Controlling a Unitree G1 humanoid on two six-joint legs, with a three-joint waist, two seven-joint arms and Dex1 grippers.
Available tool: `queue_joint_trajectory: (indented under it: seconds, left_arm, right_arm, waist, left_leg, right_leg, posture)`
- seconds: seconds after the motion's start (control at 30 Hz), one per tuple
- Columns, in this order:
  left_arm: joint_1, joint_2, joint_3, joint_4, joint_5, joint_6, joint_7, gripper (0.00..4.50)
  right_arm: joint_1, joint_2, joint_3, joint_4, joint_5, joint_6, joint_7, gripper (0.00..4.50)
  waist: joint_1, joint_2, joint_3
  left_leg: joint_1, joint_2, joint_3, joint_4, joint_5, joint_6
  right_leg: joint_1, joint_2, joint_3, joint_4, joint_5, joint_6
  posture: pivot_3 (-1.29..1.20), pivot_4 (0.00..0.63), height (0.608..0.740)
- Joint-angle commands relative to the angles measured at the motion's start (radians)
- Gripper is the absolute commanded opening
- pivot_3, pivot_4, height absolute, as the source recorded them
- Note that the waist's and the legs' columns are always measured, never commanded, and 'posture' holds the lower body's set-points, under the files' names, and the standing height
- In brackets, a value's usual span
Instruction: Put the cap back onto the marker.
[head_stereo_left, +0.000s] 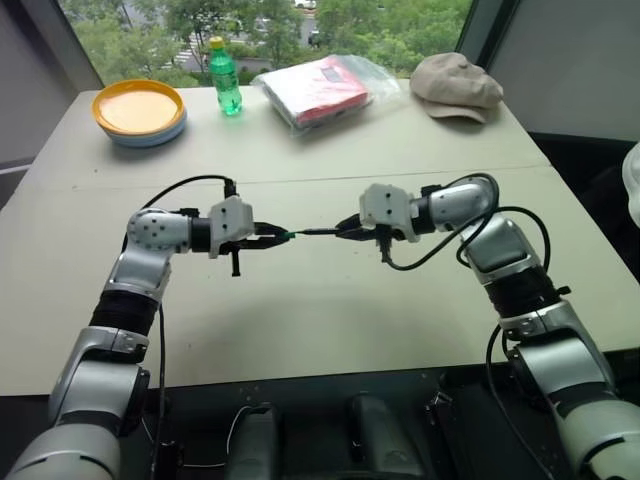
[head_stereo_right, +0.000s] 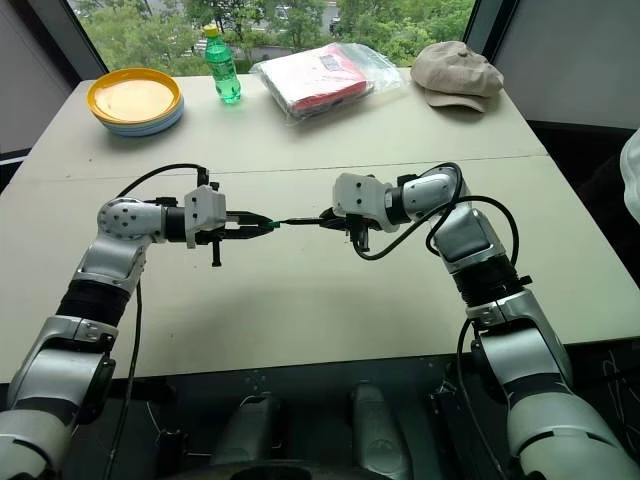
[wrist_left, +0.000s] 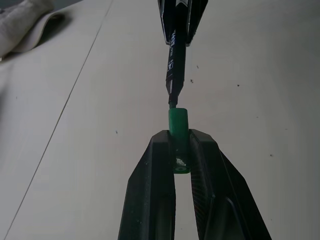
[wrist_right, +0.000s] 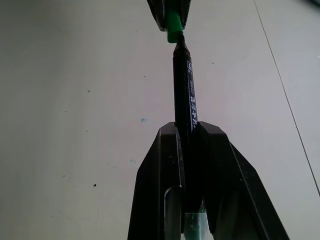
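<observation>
My left gripper (head_stereo_left: 278, 237) is shut on the small green cap (wrist_left: 178, 131), whose open end sticks out past the fingertips. My right gripper (head_stereo_left: 345, 230) is shut on the black marker (wrist_right: 185, 90), which points level toward the cap. Both are held in the air above the middle of the beige table (head_stereo_left: 300, 320). The marker's tip (wrist_left: 173, 102) sits right at the cap's mouth, slightly off its centre; the marker (head_stereo_left: 318, 232) and the cap (head_stereo_right: 271, 222) meet end to end between the two grippers.
At the table's back stand a stack of yellow and blue plates (head_stereo_left: 139, 112), a green drink bottle (head_stereo_left: 224, 78), a clear bag with a red packet (head_stereo_left: 325, 90) and a beige hat (head_stereo_left: 456, 85). A seam crosses the table behind the grippers.
</observation>
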Motion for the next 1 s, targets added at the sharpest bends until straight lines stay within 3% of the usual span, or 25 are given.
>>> queue_joint_trajectory:
  seconds: [0.03, 1.0]
  left_arm:
    - [-0.022, -0.011, 0.008, -0.015, -0.006, -0.029, 0.013, 0.00]
    - [-0.044, -0.007, -0.030, 0.068, 0.061, -0.209, 0.020, 0.00]
  right_arm:
    - [-0.011, 0.015, 0.004, -0.051, 0.031, 0.005, 0.011, 0.01]
    - [-0.068, 0.063, 0.074, 0.036, 0.040, 0.145, 0.149, 0.01]
  waist:
    - [0.000, 0.000, 0.000]
    - [0.000, 0.000, 0.000]
  left_leg:
    - [0.000, 0.000, 0.000, 0.000, 0.000, 0.000]
    - [0.000, 0.000, 0.000, 0.000, 0.000, 0.000]
  right_leg:
    - [0.000, 0.000, 0.000, 0.000, 0.000, 0.000]
    - [0.000, 0.000, 0.000, 0.000, 0.000, 0.000]
  posture:
    - [0.00, 0.150, 0.740]
    - [0.00, 0.150, 0.740]
